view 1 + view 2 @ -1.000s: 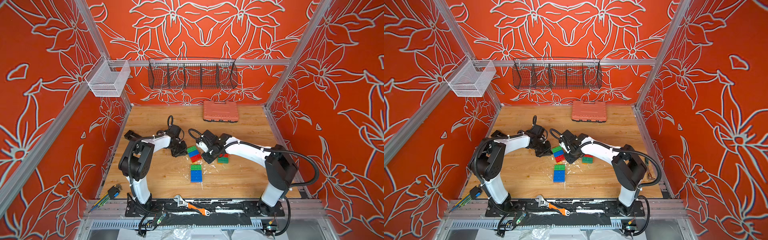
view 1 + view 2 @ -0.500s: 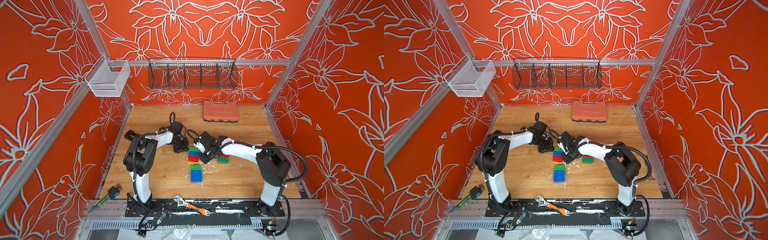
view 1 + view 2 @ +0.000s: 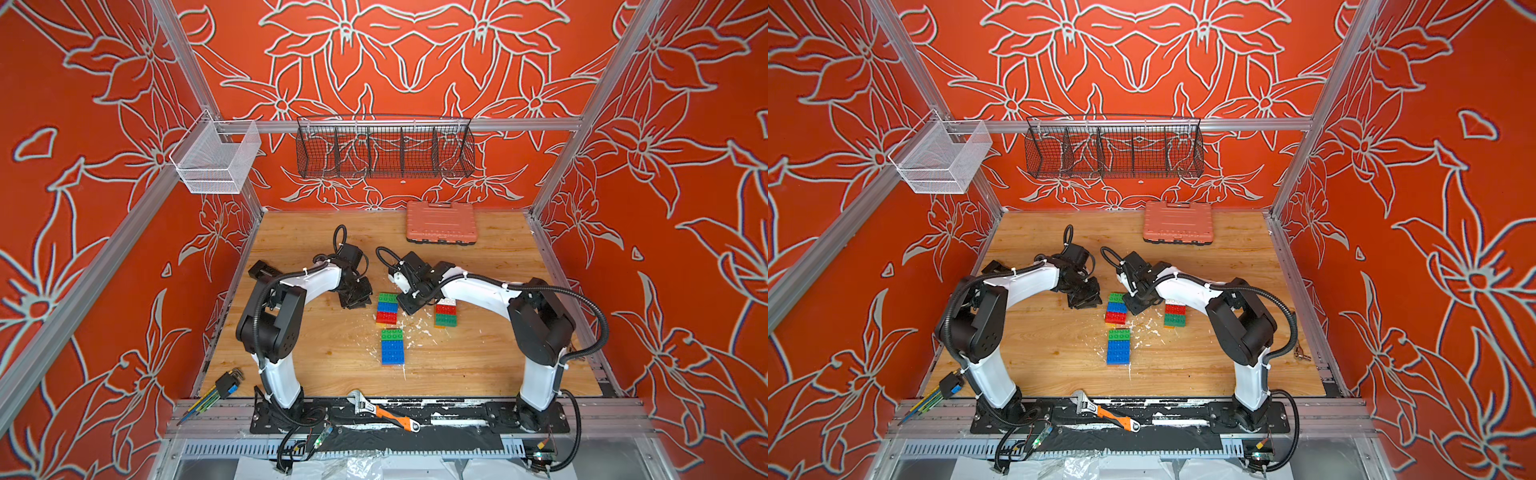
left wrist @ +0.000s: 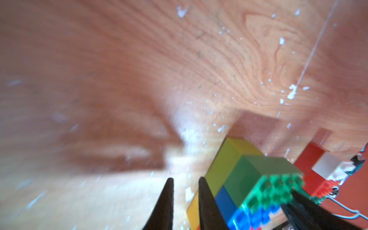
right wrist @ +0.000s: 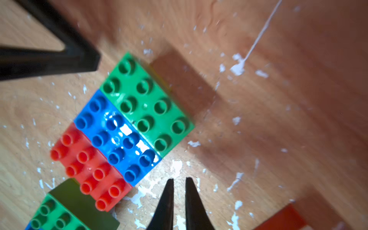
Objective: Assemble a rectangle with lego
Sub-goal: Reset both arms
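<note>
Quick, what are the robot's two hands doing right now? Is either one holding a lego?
Left hand: open just a little, holding nothing.
Right hand: open just a little, holding nothing.

Salmon-pink ribbed case point(image 3: 441, 222) lies flat at the rear of the worktop point(image 3: 332, 374). Black wire basket point(image 3: 384, 147) and white mesh basket point(image 3: 216, 160) hang above. Orange-handled wrench point(image 3: 384, 413) and hex key set point(image 3: 220, 388) lie along the front edge.

The 2 top views are bright, evenly lit and sharp. In the right wrist view, white glare patches sit on the blue brick point(image 5: 117, 137); a hard brown shadow falls past the green brick point(image 5: 147, 103) touching it. In the left wrist view, that blue brick and the nearby tabletop point(image 4: 99, 139) smear into blur.
</note>
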`<control>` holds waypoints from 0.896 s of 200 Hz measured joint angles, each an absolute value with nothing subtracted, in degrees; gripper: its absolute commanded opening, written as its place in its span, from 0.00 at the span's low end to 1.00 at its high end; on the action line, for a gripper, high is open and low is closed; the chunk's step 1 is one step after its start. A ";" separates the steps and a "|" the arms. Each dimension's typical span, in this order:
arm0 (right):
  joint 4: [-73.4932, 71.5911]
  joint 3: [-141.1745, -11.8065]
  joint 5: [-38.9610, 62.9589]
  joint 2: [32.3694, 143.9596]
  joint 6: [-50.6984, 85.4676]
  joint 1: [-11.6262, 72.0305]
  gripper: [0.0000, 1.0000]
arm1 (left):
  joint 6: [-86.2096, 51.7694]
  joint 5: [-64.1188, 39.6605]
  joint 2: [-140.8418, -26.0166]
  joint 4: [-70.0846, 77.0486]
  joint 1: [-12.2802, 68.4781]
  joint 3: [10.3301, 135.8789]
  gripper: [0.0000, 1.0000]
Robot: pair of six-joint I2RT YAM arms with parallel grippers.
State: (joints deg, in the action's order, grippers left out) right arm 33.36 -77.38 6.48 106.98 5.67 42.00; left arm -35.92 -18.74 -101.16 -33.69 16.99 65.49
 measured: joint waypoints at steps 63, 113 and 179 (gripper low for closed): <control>34.22 -81.91 -0.80 94.21 2.61 35.53 0.91 | -29.45 -7.09 -80.20 -39.51 10.94 67.31 0.97; 13.02 -57.74 -7.73 75.00 -1.56 24.12 0.98 | -21.96 2.79 -69.71 -30.00 7.73 55.29 0.97; -13.50 -28.99 -15.33 64.47 -5.61 13.41 0.98 | -12.64 11.11 -60.16 -9.39 7.16 31.62 0.97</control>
State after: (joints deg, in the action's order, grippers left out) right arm -13.50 -28.99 -15.33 64.47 -5.61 13.41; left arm -12.64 11.11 -60.16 -9.39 7.16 31.62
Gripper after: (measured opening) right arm 0.979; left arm 0.969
